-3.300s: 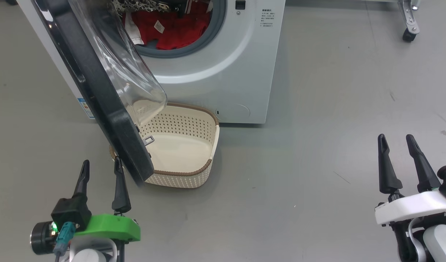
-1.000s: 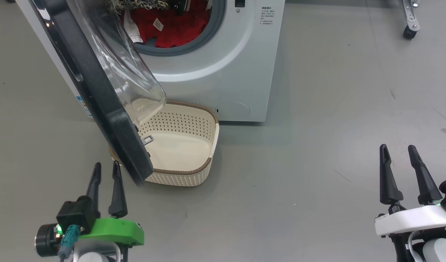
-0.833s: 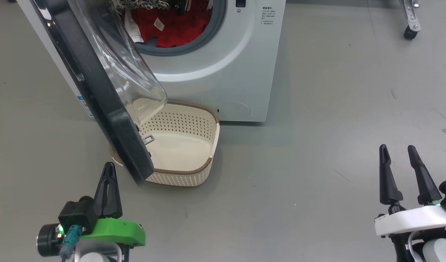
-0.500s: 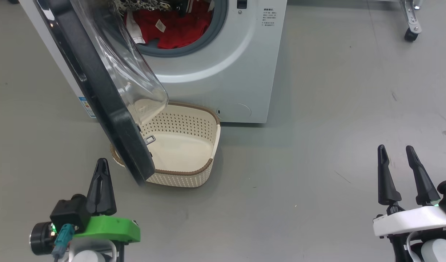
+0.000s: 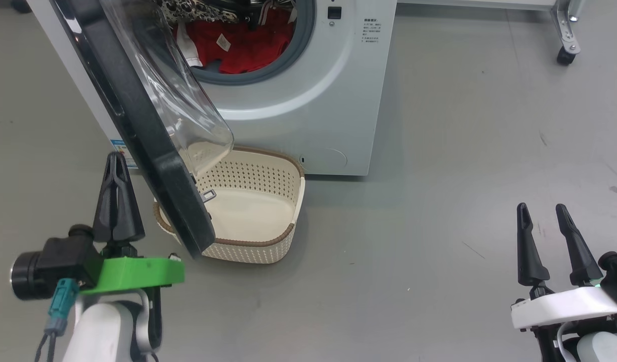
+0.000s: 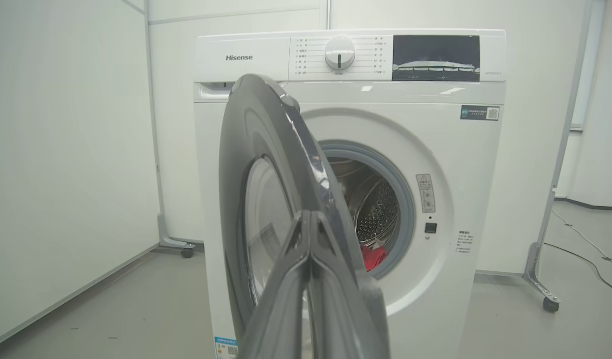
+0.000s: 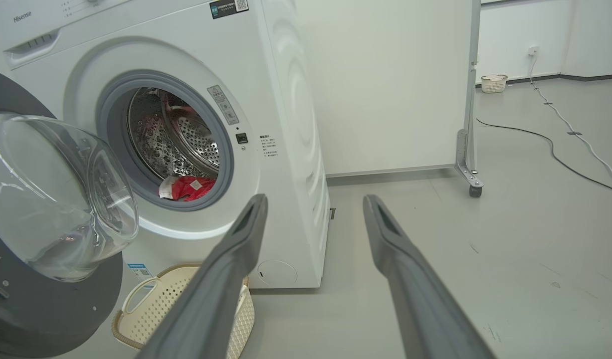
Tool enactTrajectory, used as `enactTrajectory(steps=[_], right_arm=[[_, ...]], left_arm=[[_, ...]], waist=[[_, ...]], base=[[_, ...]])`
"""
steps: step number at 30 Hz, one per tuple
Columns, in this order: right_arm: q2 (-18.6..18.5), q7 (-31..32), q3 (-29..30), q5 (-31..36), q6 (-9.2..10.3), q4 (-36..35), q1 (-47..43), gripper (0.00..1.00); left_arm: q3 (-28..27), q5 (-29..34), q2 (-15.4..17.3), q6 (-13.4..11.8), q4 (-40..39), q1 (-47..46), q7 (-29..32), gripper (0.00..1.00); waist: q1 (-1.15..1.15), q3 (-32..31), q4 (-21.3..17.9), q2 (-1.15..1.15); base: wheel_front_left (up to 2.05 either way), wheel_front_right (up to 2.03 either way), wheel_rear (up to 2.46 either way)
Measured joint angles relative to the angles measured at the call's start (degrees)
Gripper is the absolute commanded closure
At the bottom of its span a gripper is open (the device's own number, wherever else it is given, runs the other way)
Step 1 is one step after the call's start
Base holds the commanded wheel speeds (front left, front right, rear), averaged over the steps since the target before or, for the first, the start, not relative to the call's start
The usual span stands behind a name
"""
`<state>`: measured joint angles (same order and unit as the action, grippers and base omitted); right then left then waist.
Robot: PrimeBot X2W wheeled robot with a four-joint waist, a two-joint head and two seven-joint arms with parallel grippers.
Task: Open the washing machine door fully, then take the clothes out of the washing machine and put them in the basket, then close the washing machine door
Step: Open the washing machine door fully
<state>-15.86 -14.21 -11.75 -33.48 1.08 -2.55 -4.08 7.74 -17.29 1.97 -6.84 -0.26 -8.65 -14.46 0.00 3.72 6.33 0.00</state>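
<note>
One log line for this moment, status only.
door part open | clothes in machine | basket empty, below door | left fingers shut, empty | right fingers open, empty

This looks like a bare robotics test lab. The washing machine (image 6: 465, 164) stands free on a smooth grey floor (image 5: 439, 226), backed by plain white partition panels (image 7: 385, 85) on castors (image 7: 476, 191), with a loose cable (image 7: 515, 128) trailing across the floor.

One washing machine (image 5: 313, 110), one basket (image 5: 248, 251) before it, two end effectors (image 5: 115, 157) (image 5: 540, 207).
</note>
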Motion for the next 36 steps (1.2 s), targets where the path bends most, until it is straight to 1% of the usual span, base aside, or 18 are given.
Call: enactTrajectory(steps=[6,13,16,21,27,36], right_arm=[[0.44,-0.01,0.08,0.63,-0.01,0.1,-0.01,0.0],[1.12,-0.25,0.07,0.83,-0.46,0.19,-0.01,0.0],[1.36,-0.25,-0.02,0.85,-0.53,0.33,0.0,0.0],[1.62,-0.25,-0.11,0.87,-1.0,0.67,0.01,0.0],[2.02,-0.25,0.4,0.94,-1.01,0.78,0.01,0.0],[2.54,-0.25,0.7,1.23,-1.03,0.92,0.02,0.0]], left_arm=[[0.87,1.72,-0.01,-0.01,-4.1,-4.82,-0.26,1.0],[4.13,3.33,-0.03,0.0,-5.45,-8.65,-0.3,1.0],[5.76,4.16,-0.05,0.08,-4.1,-9.28,-0.13,1.0],[8.09,4.13,-0.03,0.1,-1.54,-9.27,2.26,1.0],[11.23,1.31,-0.03,0.1,2.64,-8.85,5.45,1.0],[12.35,0.16,0.0,0.1,8.24,-7.0,9.07,1.0]], waist=[[0.0,-0.15,-0.12,0.0],[0.0,-0.12,-0.67,0.0],[0.0,-0.06,-1.21,0.0],[0.0,0.01,-2.31,0.0],[0.0,0.3,-3.28,0.0],[0.0,0.58,-4.05,0.0]], base=[[0.0,0.0,0.0],[0.0,0.0,0.0],[0.0,0.0,0.0],[0.0,0.0,0.0],[0.0,0.0,0.0],[0.0,0.0,0.0]])
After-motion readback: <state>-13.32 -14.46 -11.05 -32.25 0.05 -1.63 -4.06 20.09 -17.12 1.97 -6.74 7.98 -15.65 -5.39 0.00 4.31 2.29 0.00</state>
